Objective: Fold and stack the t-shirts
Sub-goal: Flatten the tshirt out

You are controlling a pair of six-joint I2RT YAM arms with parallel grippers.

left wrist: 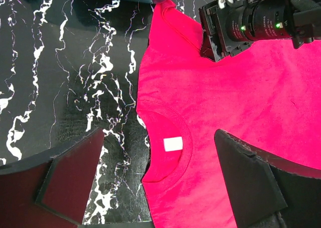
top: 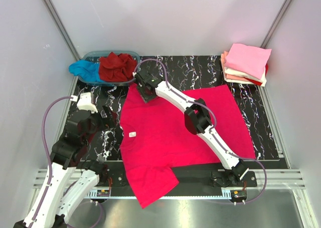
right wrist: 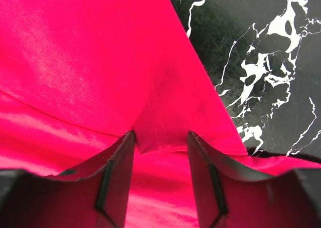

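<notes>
The right fingers are half open and closing on the hemmed sleeve edge of the bright pinkish-red t-shirt. The cloth lies loose in the gap between them. Black marbled bench shows just to one side of that sleeve.

The left fingers are spread wide and hold nothing. The shirt's collar, with its small white label, lies between them and a little ahead of their tips. The shirt itself lies spread flat on the bench.

Beyond the right fingers stands a clear blue tub holding a crumpled dark red shirt and a turquoise shirt. Well apart from both pairs of fingers, at the far right corner, sits a stack of folded shirts, pale pink on top.
</notes>
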